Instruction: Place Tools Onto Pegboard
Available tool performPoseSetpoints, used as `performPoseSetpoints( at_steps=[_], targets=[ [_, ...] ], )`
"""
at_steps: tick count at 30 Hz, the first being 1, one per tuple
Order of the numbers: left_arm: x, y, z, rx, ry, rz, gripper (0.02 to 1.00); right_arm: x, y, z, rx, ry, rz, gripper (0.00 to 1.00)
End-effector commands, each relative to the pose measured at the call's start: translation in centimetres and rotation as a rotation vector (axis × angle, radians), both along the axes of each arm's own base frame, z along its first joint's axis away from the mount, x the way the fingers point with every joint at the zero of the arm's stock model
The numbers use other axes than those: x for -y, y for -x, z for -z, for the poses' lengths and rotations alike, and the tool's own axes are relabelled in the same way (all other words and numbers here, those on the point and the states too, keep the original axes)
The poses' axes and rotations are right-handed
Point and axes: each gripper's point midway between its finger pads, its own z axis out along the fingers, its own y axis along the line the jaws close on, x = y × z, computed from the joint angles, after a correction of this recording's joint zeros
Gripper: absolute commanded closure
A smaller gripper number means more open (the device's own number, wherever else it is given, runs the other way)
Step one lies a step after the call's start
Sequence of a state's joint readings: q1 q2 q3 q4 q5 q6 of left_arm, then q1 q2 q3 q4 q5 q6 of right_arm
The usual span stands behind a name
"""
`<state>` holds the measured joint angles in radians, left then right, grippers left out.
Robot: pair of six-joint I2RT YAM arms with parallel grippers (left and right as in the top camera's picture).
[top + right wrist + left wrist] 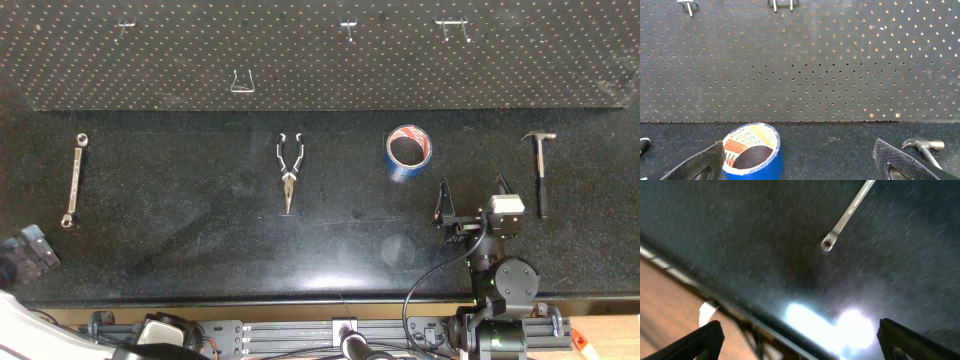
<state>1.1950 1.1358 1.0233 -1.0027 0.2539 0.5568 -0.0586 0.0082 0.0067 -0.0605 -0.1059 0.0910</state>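
both arms' fingers (700,161) wide apart, empty, wrench (847,212) and hammer (924,145) cut off

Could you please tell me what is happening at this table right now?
Nothing is held yet. The wrench, pliers, blue tape roll and hammer all lie on the table below the pegboard. The right gripper is open near the tape roll and hammer; the left gripper is open near the wrench.
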Motion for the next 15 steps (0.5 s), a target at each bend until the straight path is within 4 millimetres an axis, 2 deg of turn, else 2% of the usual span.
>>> performPoseSetpoints(
  at_steps=[1,4,7,10,12,15],
  targets=[
    [-0.7,-1.7,-0.1,0.073,-0.048,0.232,0.025,-0.1,0.0,0.1,0.000,0.014,-0.002,0.036],
    [-1.1,-2.1,3.1,-0.003,-0.058,0.498,0.025,-0.1,0.0,0.1,0.000,0.014,-0.002,0.034],
    [-1.6,-2.1,5.7,-0.047,-0.031,0.616,0.025,-0.1,0.0,0.1,0.000,0.014,-0.002,0.036],
    [-4.0,-3.4,7.6,-0.017,-0.059,0.620,0.025,-0.1,0.0,0.1,0.000,0.014,-0.002,0.036],
    [-4.8,-4.7,8.1,0.052,-0.074,0.627,0.023,-0.1,0.0,0.1,0.000,0.014,-0.002,0.036],
    [-5.8,-7.3,9.0,0.141,-0.034,0.539,0.023,-0.1,0.0,0.1,0.000,0.014,-0.002,0.038]
  ],
)
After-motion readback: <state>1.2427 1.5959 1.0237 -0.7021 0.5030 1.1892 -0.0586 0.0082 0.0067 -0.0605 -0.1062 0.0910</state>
